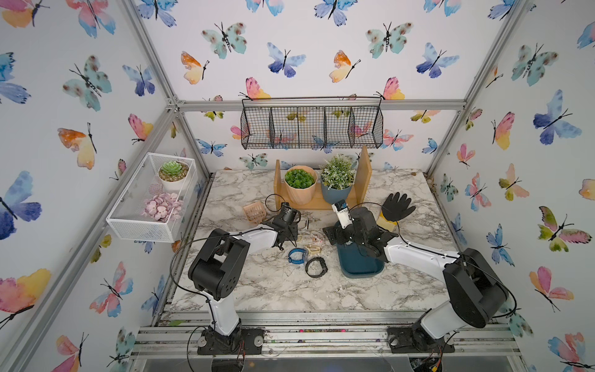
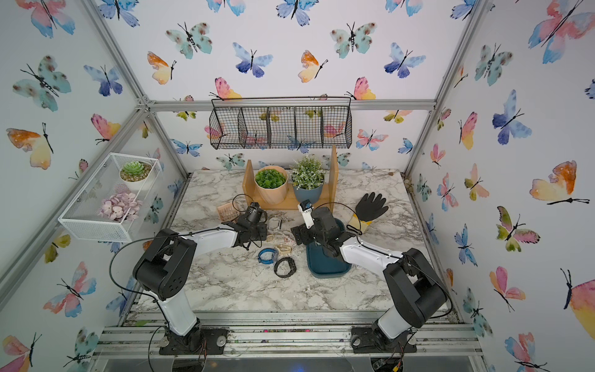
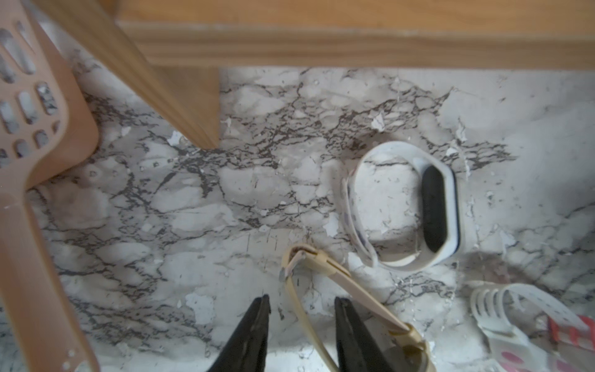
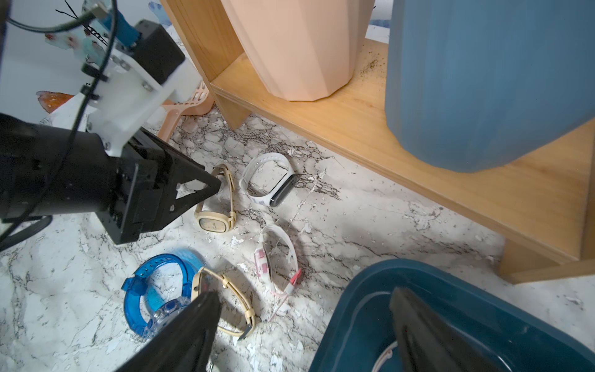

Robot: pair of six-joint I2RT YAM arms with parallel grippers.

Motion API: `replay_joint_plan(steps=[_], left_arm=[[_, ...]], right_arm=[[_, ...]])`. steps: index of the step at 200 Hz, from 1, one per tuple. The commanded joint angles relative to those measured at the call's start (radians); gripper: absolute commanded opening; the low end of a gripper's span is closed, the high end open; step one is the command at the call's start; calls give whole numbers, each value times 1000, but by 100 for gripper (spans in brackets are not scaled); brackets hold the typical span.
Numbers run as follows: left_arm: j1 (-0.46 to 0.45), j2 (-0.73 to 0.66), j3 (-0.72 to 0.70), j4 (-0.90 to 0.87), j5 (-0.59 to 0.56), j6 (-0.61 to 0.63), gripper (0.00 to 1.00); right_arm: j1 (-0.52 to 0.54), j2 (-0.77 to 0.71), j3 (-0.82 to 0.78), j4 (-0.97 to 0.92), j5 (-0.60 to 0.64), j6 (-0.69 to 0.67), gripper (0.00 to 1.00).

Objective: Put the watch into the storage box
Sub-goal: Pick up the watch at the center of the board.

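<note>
My left pincer (image 3: 302, 299) sits low over the surface (image 1: 273, 290), jaws partly apart, with the strap of the beige watch (image 3: 322, 267) running between them. Marble shows between the strap and one finger, so nothing is clamped. That watch lies just short of the wooden shelf (image 3: 354, 42) edge, with the white band (image 3: 434, 209) just beside it and the peach scoop (image 3: 32, 128) out past the shelf's end panel. My right pincer (image 4: 306, 322) hangs spread wide and holds nothing. One finger is over the marble by the blue watch (image 4: 154, 290) and the other over the inside of the storage box (image 4: 483, 302), so it straddles the rim. The box rests on the surface near the shelf's front edge, to the right of the watch cluster. A second beige watch (image 4: 231, 290) lies just beside the blue one, and a black watch (image 1: 315, 267) lies nearer me. Only a narrow strip of bare marble separates the cluster from the box rim, while broader bare marble runs toward the front edge.
</note>
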Motion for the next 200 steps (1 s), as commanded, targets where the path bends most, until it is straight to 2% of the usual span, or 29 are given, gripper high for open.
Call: replay_joint_plan(steps=[1,34,64,108,166,186,195,200], left_arm=[[7,22,17,11,48,-12,37],[7,18,-2,14,49,-19,26],[7,7,-21,15,43,-24,0],[-6,-51,-23,10,40,1,0],[-111,-179,4,47,107,101,0],[-124,-168,26,19,70,80,0],[-124,-157,31,6,39,75,23],[-124,-153,30,1,20,73,29]], right_arm=[[6,14,27,-25,-22,-3,89],[6,13,25,-25,-22,-4,89],[6,8,19,-20,-22,-5,89],[6,-21,3,-4,-24,-7,89],[3,-90,-16,-18,20,-7,92],[-4,-121,-20,-29,26,-6,92],[-7,-130,-21,-34,25,-9,92],[-8,-134,-21,-35,26,-10,93]])
